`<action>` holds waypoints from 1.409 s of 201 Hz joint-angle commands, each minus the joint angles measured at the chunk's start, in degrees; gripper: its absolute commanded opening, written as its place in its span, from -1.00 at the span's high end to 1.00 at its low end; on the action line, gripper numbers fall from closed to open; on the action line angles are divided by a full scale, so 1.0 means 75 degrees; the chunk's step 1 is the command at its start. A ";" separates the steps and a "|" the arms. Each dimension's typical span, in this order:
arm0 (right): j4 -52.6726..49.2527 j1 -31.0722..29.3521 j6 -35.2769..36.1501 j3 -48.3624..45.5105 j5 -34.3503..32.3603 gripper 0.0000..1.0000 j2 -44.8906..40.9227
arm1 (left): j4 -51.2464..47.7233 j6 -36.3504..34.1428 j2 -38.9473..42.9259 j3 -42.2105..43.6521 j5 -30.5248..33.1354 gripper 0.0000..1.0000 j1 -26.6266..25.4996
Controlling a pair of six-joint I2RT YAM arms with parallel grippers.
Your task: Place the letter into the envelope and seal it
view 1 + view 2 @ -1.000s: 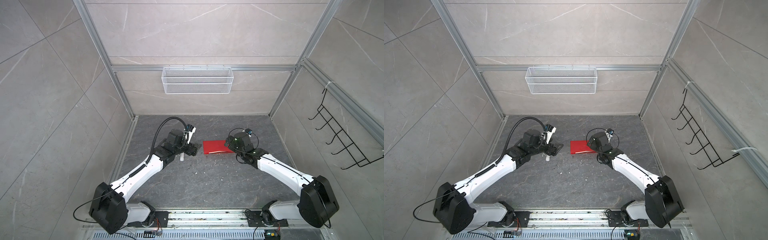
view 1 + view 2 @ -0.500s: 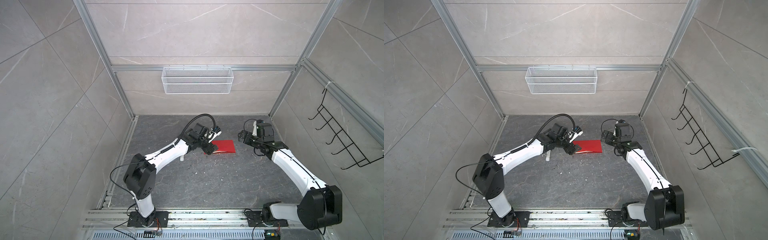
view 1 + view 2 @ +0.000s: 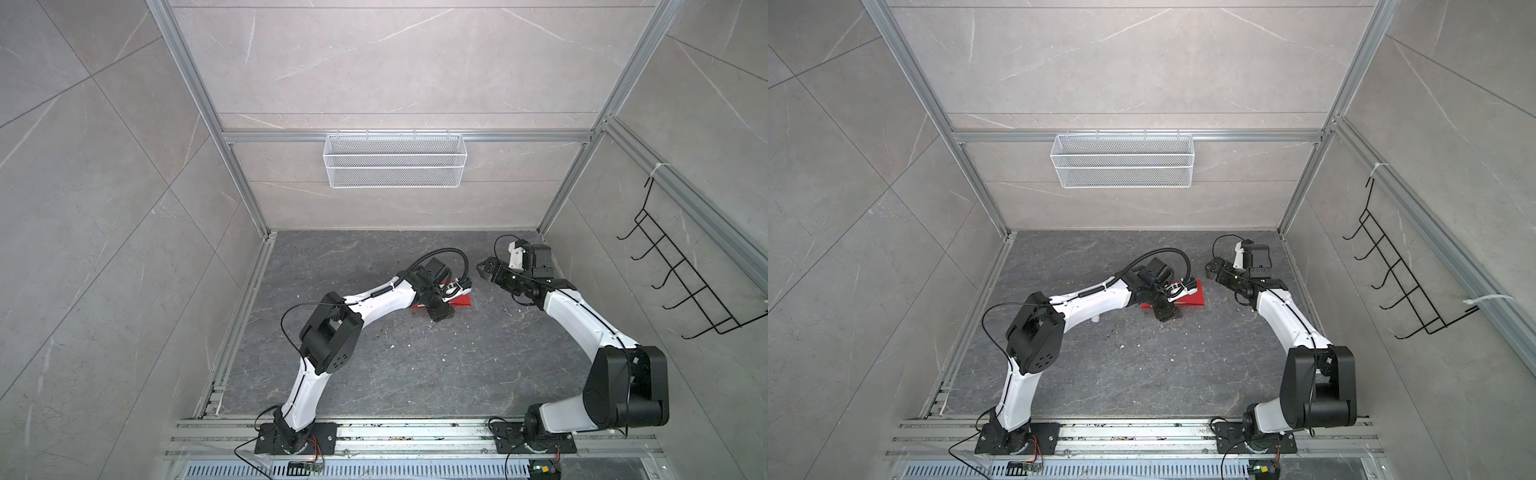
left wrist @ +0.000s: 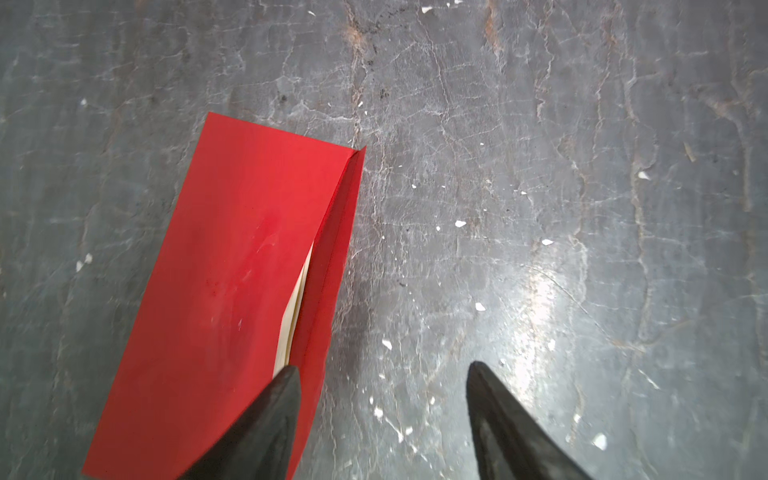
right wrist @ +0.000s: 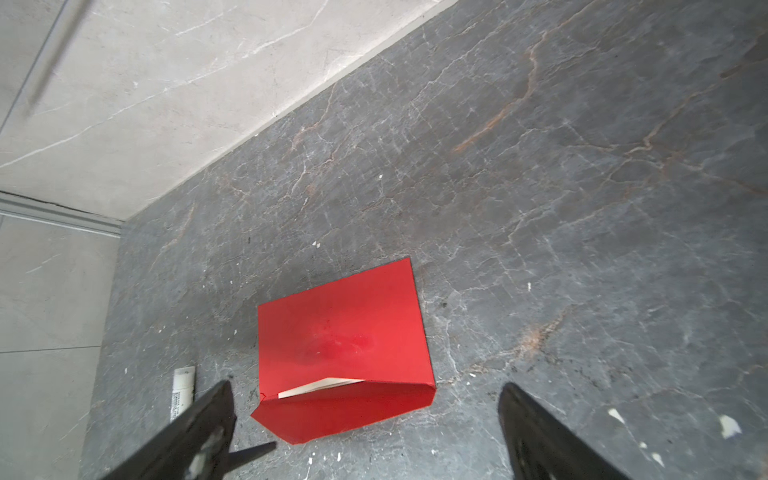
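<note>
Flat on the dark grey veined stone bench (image 3: 374,374), a little toward 12 o'clock from its middle in both top views: bright red long paper envelope (image 3: 462,302) (image 3: 1194,300) (image 4: 232,270) (image 5: 340,328), partly hidden there under the left arm's wrist. Inside it, tan paper letter (image 4: 295,307) (image 5: 320,386), showing only as a thin pale edge at the mouth in both wrist views. Flap still open, sticking out from the mouth, not pressed down. Right over the mouth edge, left end effector (image 4: 382,365): jaws moderately apart with nothing between them, one dark finger over the flap fold, its mate over bare bench; touching the paper or just above it, cannot tell. Raised above the bench at about 1 o'clock from the envelope, right end effector (image 3: 486,268) (image 5: 365,385): jaws spread wide and empty, not touching the paper. On the bench at about 8 o'clock from the envelope, close beside the left forearm: small white tube with a printed label (image 3: 1096,319) (image 5: 183,390). On the wall at 12 o'clock, white wire-mesh basket (image 3: 395,166).
</note>
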State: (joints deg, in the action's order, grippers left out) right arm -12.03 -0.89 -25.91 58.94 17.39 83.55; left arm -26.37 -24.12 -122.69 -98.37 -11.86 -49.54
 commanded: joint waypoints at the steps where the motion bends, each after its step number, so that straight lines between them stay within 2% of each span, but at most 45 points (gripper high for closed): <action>1: 0.0209 0.0048 -0.0002 0.0089 0.0299 -0.98 0.0075 | -0.0050 -0.0300 -0.0278 -0.0355 0.0386 -0.17 -0.0046; 28: 0.0187 0.0056 0.0036 0.0076 0.0365 -0.98 0.0017 | 0.0192 -0.0374 -0.0462 -0.0362 0.0683 0.04 -0.0039; 57: 0.0116 0.0068 0.0085 0.0064 0.0358 -0.98 -0.0083 | 0.0311 -0.0496 -0.0517 -0.0298 0.0798 0.48 -0.0041; 68: 0.0093 0.0071 0.0095 0.0067 0.0342 -0.98 -0.0112 | 0.0356 -0.0533 -0.0505 -0.0224 0.0847 0.56 -0.0044; 95: 0.0040 0.0078 0.0109 0.0059 0.0375 -0.98 -0.0183 | 0.0480 -0.0671 -0.0317 0.0069 0.1030 0.92 -0.0043; 108: 0.0032 0.0081 0.0118 0.0059 0.0428 -0.98 -0.0205 | 0.0538 -0.0770 -0.0119 0.0305 0.1160 1.00 -0.0044; 167: 0.0034 0.0080 0.0129 0.0013 0.0725 -0.98 -0.0236 | 0.1042 -0.0831 0.1279 0.2085 0.1400 1.00 -0.0058; 199: 0.0039 0.0073 0.0133 -0.0005 0.0865 -0.98 -0.0194 | 0.1144 -0.0735 0.1602 0.2652 0.1413 1.00 -0.0109; 225: 0.0057 0.0078 0.0127 0.0036 0.0960 -0.98 -0.0186 | 0.1215 -0.0661 0.1752 0.2857 0.1395 0.86 -0.0145; 231: 0.0039 0.0073 0.0144 0.0065 0.0991 -0.98 -0.0171 | 0.1239 -0.0644 0.1810 0.2904 0.1403 0.79 -0.0147; 251: -0.0003 0.0074 0.0239 0.0167 0.1110 -0.98 -0.0172 | 0.1339 -0.0545 0.2145 0.3067 0.1401 0.36 -0.0148; 283: -0.0025 0.0078 0.0447 0.0314 0.1442 -0.98 -0.0172 | 0.1511 0.0356 0.3090 0.3352 0.1640 -0.16 0.0023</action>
State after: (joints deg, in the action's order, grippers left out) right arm -11.77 -0.49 -24.95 59.05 25.36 83.46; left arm -17.50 -27.05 -107.90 -73.38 -1.02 -50.37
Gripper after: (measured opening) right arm 0.990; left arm 0.508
